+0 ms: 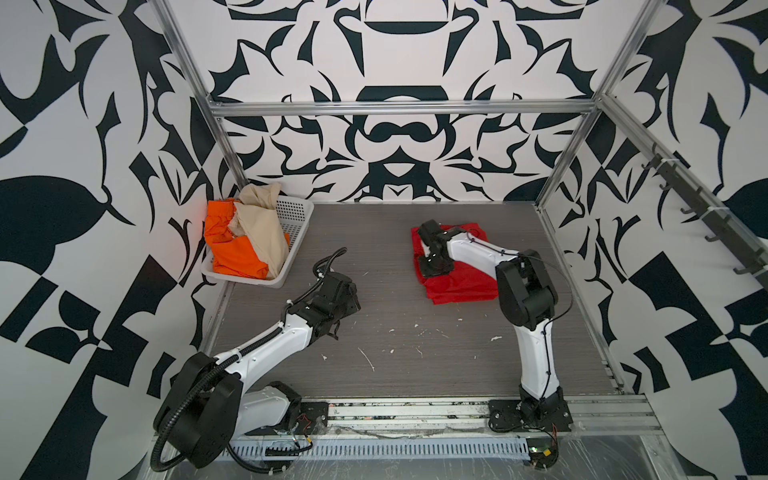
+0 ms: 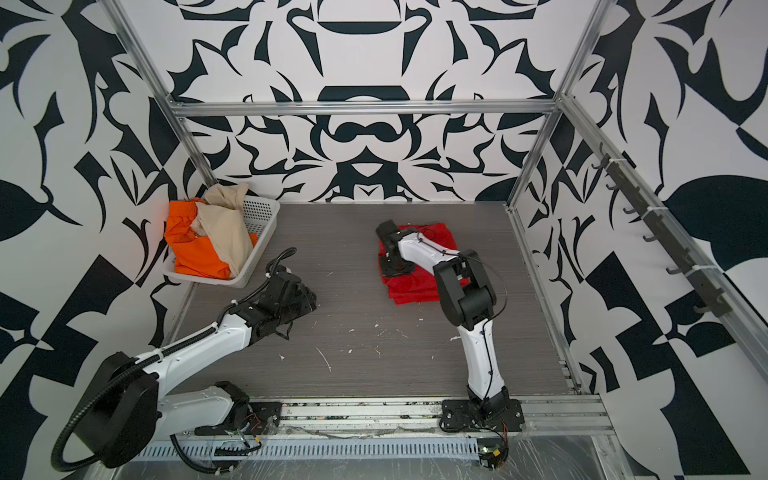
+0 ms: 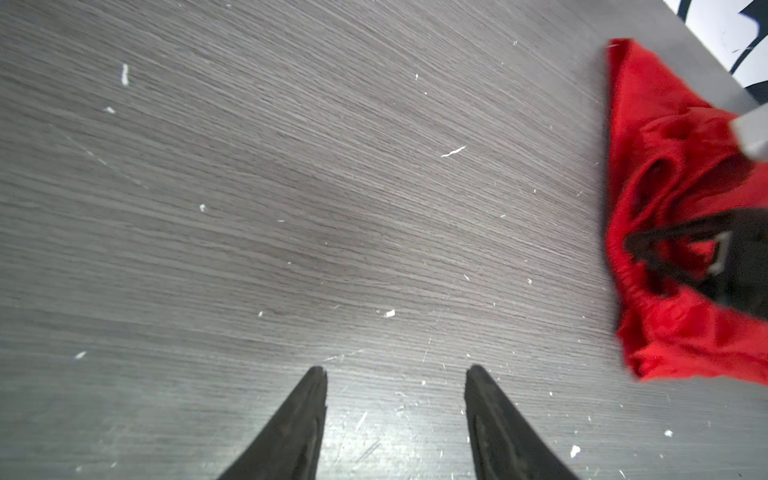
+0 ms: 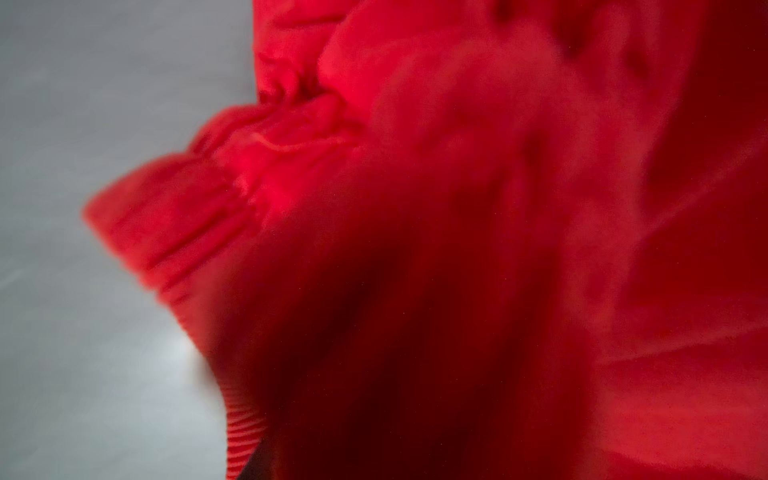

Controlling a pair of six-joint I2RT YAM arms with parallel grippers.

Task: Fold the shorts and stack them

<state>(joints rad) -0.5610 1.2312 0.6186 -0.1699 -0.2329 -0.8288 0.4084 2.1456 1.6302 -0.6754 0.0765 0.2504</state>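
Note:
The red shorts (image 1: pixel 461 282) (image 2: pixel 415 286) lie folded in a bundle on the right back part of the table. My right gripper (image 1: pixel 422 255) (image 2: pixel 384 253) is down on their left edge. In the left wrist view its fingertips (image 3: pixel 636 245) are drawn together in a fold of red cloth (image 3: pixel 648 104). Red fabric (image 4: pixel 498 166) fills the right wrist view and hides the jaws. My left gripper (image 1: pixel 353 295) (image 2: pixel 311 301) (image 3: pixel 398 370) hangs open and empty over bare table, left of the middle. The orange shorts (image 1: pixel 232 253) (image 2: pixel 195 253) and beige shorts (image 1: pixel 259 224) (image 2: pixel 224 224) lie crumpled in the basket.
The white perforated basket (image 1: pixel 297 212) (image 2: pixel 259 212) stands at the table's back left corner. Aluminium frame posts (image 1: pixel 552 183) border the table, and a rack of dark hooks (image 1: pixel 706 216) runs along the right wall. White flecks dot the grey wood tabletop (image 1: pixel 395 332).

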